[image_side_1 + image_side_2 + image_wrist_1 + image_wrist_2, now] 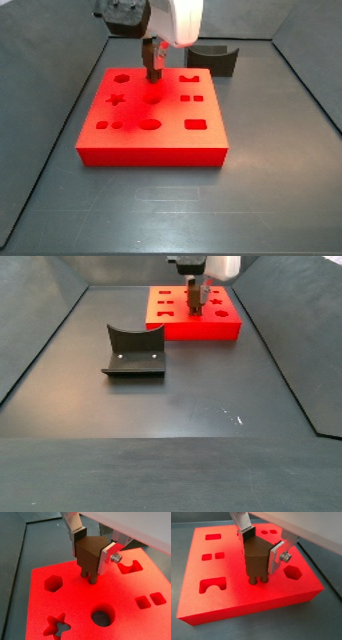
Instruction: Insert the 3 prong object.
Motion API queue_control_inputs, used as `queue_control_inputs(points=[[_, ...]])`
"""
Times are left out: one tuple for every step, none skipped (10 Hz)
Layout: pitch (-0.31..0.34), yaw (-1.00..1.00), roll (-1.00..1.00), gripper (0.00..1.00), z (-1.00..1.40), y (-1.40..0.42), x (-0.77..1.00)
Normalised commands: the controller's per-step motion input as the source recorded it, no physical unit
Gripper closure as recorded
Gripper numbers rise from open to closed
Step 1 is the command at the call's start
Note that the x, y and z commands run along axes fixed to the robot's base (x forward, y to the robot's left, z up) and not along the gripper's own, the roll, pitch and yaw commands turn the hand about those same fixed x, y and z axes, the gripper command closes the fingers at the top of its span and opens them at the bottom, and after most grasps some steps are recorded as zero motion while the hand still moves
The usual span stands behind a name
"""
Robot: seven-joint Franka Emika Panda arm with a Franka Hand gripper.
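My gripper (pixel 94 548) is shut on the 3 prong object (pixel 89 558), a dark reddish-brown piece with short prongs pointing down. It hangs over the middle of one edge of the big red block (pixel 123 597). In both wrist views the prong tips (pixel 255 580) are at the block's top face; I cannot tell if they touch or sit in holes. The gripper (pixel 262 550), the piece (pixel 255 559) and the block (pixel 238 599) show there too. In both side views the gripper (pixel 155 55) (pixel 195 288) stands over the block (pixel 154 145) (pixel 214 328) with the piece (pixel 154 71) below it.
The block has shaped holes: a hexagon (pixel 52 583), a round hole (pixel 102 616), a star (pixel 57 626), two small squares (pixel 150 601) and an arch (pixel 212 586). A dark grey curved block (pixel 134 353) (pixel 214 58) stands on the grey floor apart from the red block.
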Motion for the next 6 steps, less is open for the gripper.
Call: queue_control_inputs(points=[[-0.17,0.0,0.08,1.0,-0.89,0.0,0.0],[-0.156,0.0,0.1,1.0,-0.9,0.0,0.0],[-0.153,-0.02,0.1,1.0,-0.91,0.0,0.0],[-0.147,-0.15,0.12,1.0,-0.89,-0.01,0.0],[-0.031,0.0,0.0,1.0,-0.21,0.0,0.0],[0.0,0.0,0.0,1.0,0.0,0.0,0.0]])
